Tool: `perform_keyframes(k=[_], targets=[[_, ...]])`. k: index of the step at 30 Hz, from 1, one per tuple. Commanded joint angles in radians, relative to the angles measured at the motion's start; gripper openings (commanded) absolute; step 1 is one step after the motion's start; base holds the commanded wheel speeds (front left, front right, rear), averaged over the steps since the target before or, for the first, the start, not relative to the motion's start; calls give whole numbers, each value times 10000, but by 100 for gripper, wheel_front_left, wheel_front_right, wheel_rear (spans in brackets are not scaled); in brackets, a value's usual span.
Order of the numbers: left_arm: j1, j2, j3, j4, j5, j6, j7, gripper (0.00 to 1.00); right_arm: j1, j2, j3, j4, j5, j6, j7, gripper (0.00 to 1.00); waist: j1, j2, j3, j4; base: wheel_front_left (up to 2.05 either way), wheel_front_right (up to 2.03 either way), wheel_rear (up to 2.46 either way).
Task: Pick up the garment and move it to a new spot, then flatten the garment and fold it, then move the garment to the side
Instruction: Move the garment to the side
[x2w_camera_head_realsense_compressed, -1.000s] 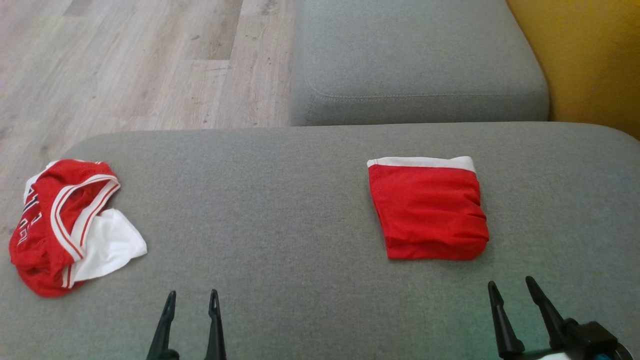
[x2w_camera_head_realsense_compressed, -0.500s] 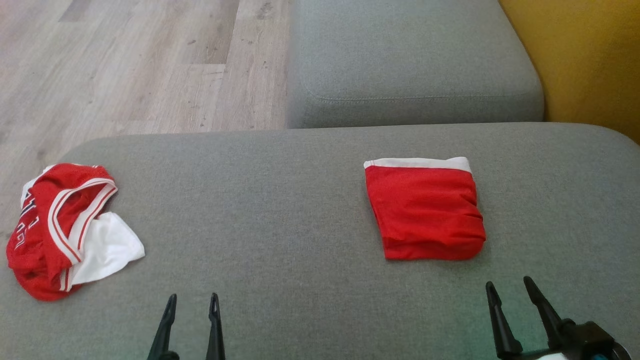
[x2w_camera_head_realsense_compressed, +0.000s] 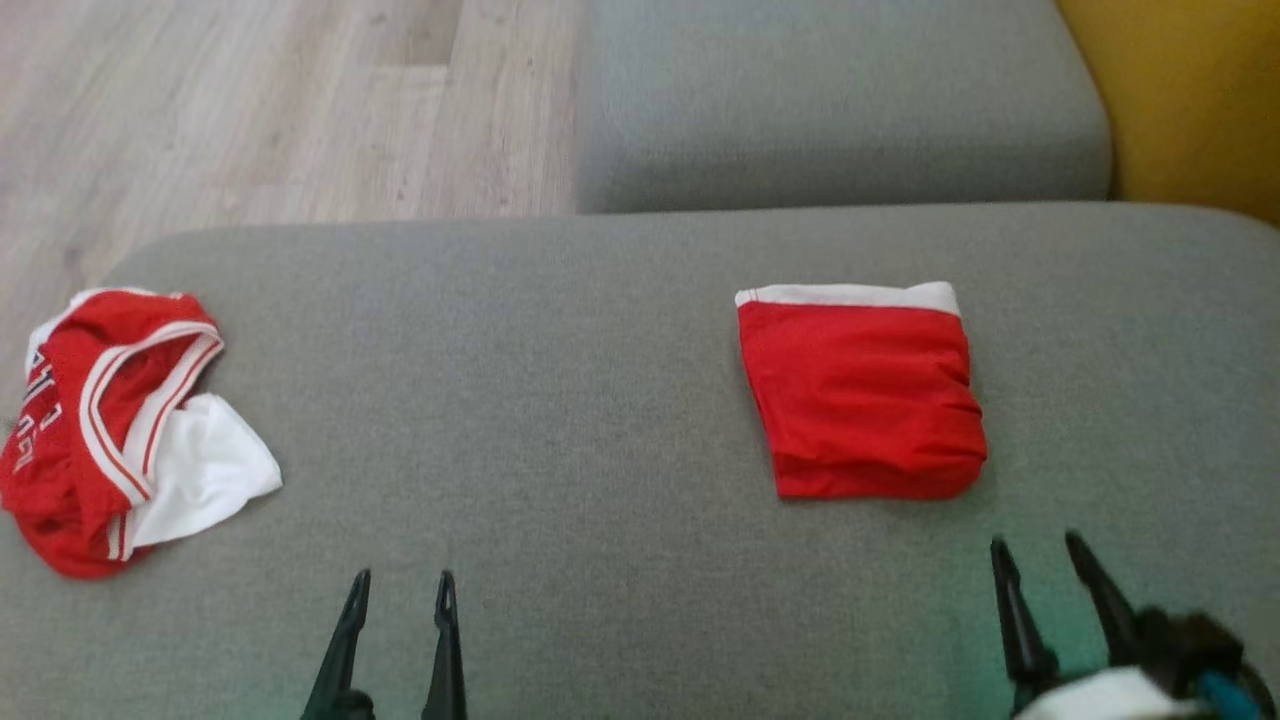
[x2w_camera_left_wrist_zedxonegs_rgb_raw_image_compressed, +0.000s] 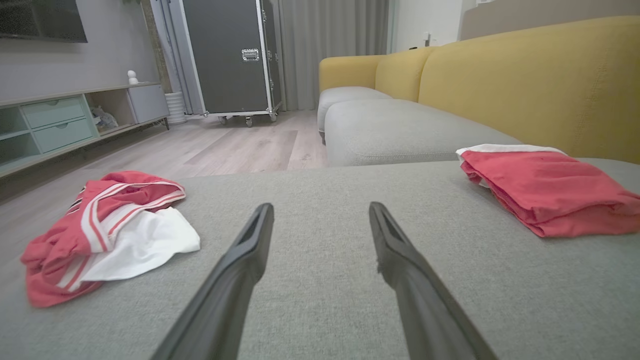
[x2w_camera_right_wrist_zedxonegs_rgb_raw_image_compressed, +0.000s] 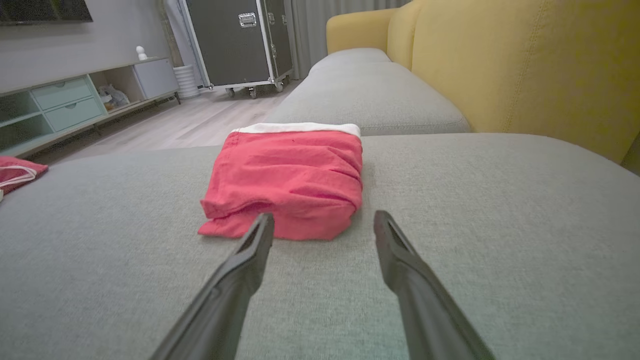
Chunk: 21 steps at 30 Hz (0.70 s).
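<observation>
A crumpled red-and-white garment (x2w_camera_head_realsense_compressed: 110, 420) lies at the left end of the grey sofa cushion (x2w_camera_head_realsense_compressed: 600, 400), near its edge; it is also in the left wrist view (x2w_camera_left_wrist_zedxonegs_rgb_raw_image_compressed: 100, 225). A folded red garment (x2w_camera_head_realsense_compressed: 860, 400) with a white band along its far side lies flat at the right. My left gripper (x2w_camera_head_realsense_compressed: 404, 578) is open and empty above the cushion's near side, to the right of the crumpled garment (x2w_camera_left_wrist_zedxonegs_rgb_raw_image_compressed: 321, 207). My right gripper (x2w_camera_head_realsense_compressed: 1036, 542) is open and empty just short of the folded garment's near edge (x2w_camera_right_wrist_zedxonegs_rgb_raw_image_compressed: 324, 216), (x2w_camera_right_wrist_zedxonegs_rgb_raw_image_compressed: 290, 175).
A second grey cushion (x2w_camera_head_realsense_compressed: 840, 100) adjoins at the back, with the yellow backrest (x2w_camera_head_realsense_compressed: 1200, 100) to the right. Wooden floor (x2w_camera_head_realsense_compressed: 250, 100) lies beyond the left and far edges. A black wheeled case (x2w_camera_left_wrist_zedxonegs_rgb_raw_image_compressed: 230, 55) and a low cabinet (x2w_camera_left_wrist_zedxonegs_rgb_raw_image_compressed: 60, 120) stand across the room.
The head camera has shifted, so everything sits a little higher in its view. Both garments lie as before, and both grippers stay open.
</observation>
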<state>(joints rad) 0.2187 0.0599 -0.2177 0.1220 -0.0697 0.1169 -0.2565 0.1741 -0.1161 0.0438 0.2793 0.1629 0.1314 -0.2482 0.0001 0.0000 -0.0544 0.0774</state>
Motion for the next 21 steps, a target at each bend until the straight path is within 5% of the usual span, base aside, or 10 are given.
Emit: perform_keyframes(k=[1,6,13,21], targets=[[-609,-81,251,-400,15,93,-53,100,-832,-348,199,-212,161,-7,-135,100,-1,0,190,-16,0,0,0],[-928,-89,-26,-707,6,113,-53,100,-2182,-797,415,756,1050,-7,103,100,-1,0,883,-69,0,0,0],[-1780,-94,-477,-878,46,189,-53,100,-4774,-1800,1049,2552,2649,-7,1854,100,-1,0,2136,48,0,0,0],[-2243,-96,-949,-710,-112,299,-53,100,-6358,-2118,2035,4299,4030,-7,2732,100,-1,0,2631,282,0,0,0]])
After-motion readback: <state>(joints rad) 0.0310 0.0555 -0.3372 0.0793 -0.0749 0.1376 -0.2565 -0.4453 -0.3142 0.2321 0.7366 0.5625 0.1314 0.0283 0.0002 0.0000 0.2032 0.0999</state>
